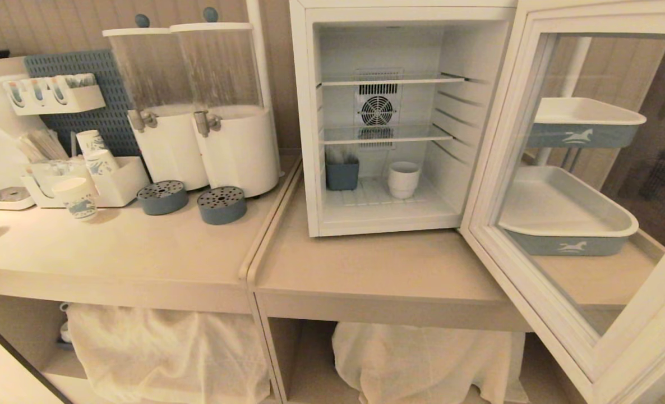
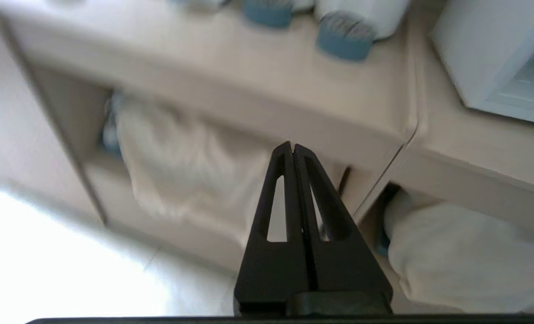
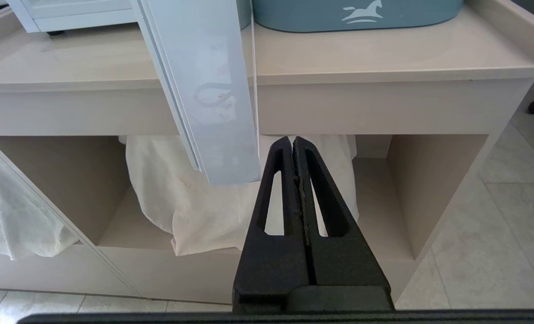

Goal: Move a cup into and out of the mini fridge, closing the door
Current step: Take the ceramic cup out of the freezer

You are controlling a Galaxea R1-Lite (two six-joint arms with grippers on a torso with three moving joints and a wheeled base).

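The pale surface carries the fridge, two dispensers, two round blue drip trays, paper cups and a blue tub.

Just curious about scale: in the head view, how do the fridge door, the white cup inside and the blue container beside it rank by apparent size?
1. The door, though it swings toward the camera, which inflates it.
2-3. The cup and the blue container look about alike.

2 drink dispensers on counter; 2 blue trays right.
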